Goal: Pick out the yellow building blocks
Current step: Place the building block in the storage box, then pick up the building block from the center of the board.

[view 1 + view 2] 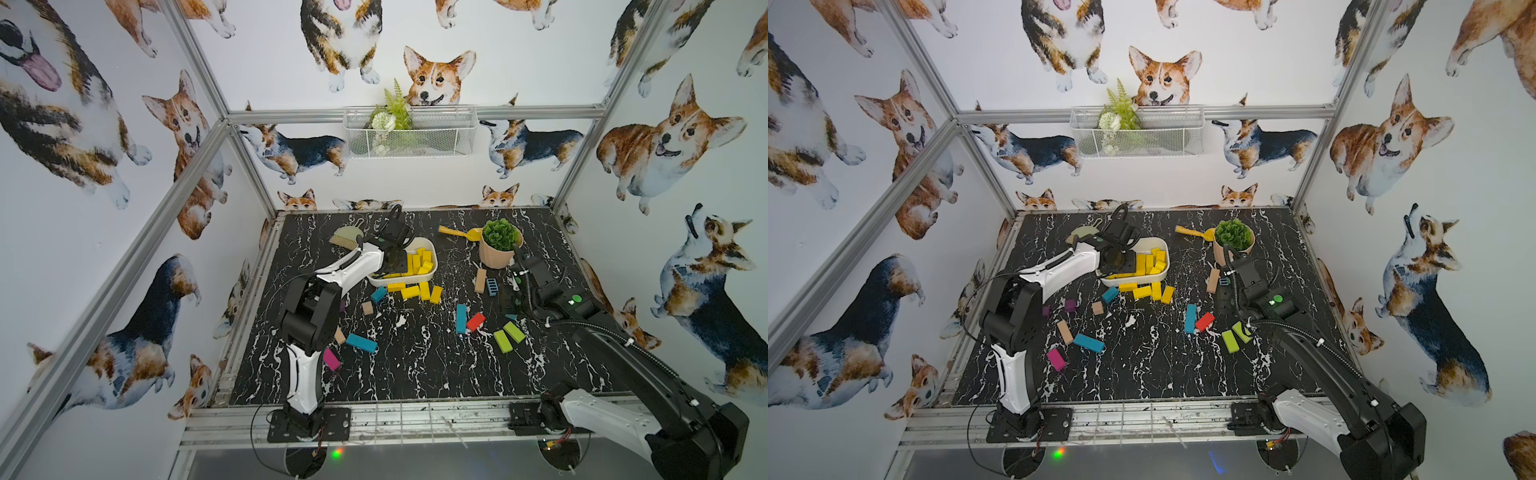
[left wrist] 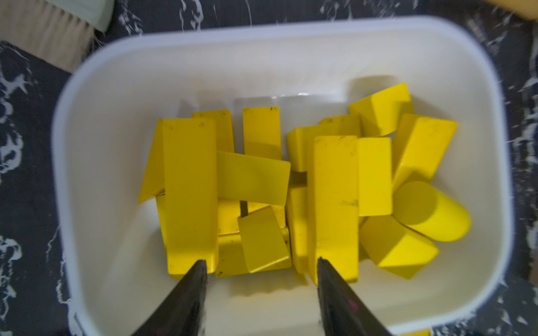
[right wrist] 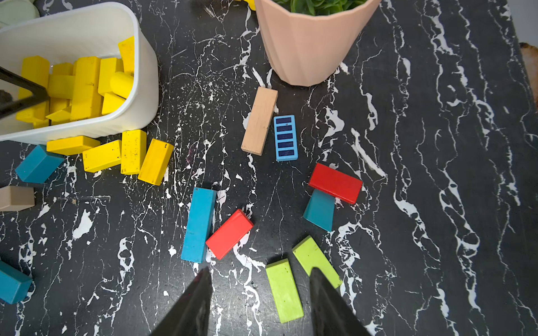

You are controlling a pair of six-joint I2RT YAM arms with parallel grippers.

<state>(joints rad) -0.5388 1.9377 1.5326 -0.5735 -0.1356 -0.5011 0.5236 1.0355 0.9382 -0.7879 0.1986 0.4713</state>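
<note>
Yellow wooden building blocks (image 1: 417, 262): both top views, most heaped in white plastic tub (image 1: 431, 272), four on black marbled desk (image 1: 415, 365) just beside. Left wrist: left gripper (image 2: 260, 260) spread, empty, over heap. Right wrist: right gripper (image 3: 259, 270) parted, empty, above desk.

— Where do the building blocks (image 1: 419, 262) lie?
— Most piled in the tub (image 1: 431, 269), back left on the desk (image 1: 415, 365); four more blocks (image 1: 417, 291) on the desk, just before the tub's front wall.
— And to its right?
— The plant pot (image 1: 496, 254), well apart; the scoop (image 1: 457, 232) just left of it.
</note>
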